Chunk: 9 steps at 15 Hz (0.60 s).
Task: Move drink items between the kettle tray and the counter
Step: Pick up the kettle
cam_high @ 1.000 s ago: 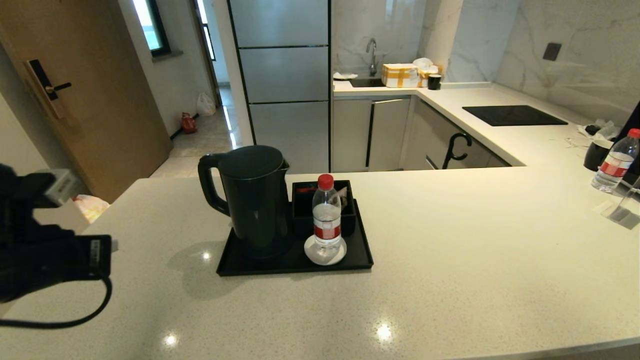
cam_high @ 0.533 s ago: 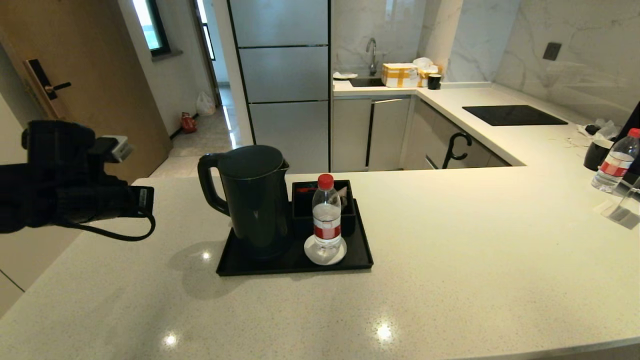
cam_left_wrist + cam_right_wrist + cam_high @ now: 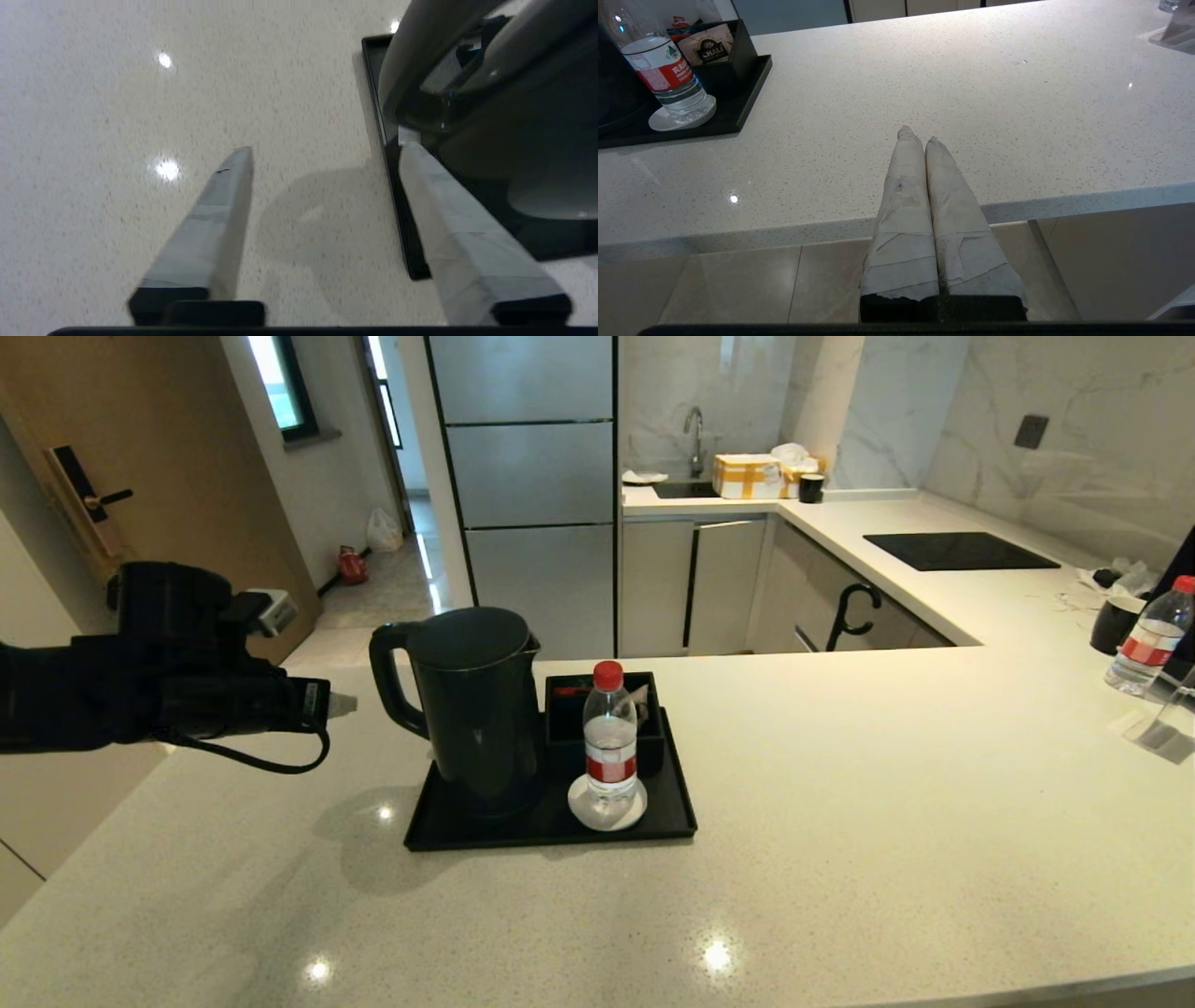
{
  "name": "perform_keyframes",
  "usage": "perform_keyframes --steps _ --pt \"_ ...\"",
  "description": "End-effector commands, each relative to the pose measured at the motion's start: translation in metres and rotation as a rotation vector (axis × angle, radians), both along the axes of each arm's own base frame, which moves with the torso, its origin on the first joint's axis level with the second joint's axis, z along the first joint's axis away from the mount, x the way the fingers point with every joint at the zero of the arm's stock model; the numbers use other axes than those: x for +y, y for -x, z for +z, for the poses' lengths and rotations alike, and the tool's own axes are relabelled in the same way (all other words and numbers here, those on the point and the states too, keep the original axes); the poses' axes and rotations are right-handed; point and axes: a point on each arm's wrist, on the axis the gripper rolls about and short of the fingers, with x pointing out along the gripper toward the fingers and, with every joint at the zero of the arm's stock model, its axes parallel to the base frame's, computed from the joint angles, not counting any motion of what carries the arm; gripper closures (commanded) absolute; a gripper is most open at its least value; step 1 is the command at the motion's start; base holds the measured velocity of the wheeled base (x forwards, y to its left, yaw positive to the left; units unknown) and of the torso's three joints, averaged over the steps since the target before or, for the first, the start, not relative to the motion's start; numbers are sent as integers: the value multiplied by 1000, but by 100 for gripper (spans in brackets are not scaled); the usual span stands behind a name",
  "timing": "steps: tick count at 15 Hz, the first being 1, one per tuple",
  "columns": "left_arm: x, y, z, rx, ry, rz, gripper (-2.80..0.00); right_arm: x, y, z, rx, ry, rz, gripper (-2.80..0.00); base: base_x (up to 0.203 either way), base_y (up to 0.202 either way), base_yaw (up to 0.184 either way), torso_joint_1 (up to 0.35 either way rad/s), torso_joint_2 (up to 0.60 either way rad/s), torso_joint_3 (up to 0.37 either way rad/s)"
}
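Left tool (image 3: 322, 158) hovers over the bench (image 3: 840, 784), fingers spread wide, nothing between them, just beside the loop handle (image 3: 387, 681) of the black electric kettle (image 3: 481, 709) at its 9 o'clock. Kettle stands upright on the black kettle tray (image 3: 467, 831). Water bottle (image 3: 611, 742), red cap, sits upright on the white coaster (image 3: 583, 817) at the kettle's 3 o'clock, in front of the compartment box (image 3: 560, 709). Right tool (image 3: 919, 137) parked by the near bench edge, fingers pressed together, empty.
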Motion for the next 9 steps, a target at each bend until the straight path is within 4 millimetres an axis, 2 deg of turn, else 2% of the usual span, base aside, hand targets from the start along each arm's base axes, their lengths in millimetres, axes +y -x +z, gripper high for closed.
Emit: perform_keyframes --steps 1,4,9 --pt "-1 -7 0 -7 -3 -6 -280 0 0 0 1 0 0 0 0 0 0 0 0 0" --pt "-9 -19 -5 -44 -6 -29 -280 0 0 0 1 0 0 0 0 0 0 0 0 0" --pt "-22 -44 -28 -141 -13 -54 -280 0 0 0 1 0 0 0 0 0 0 0 0 0"
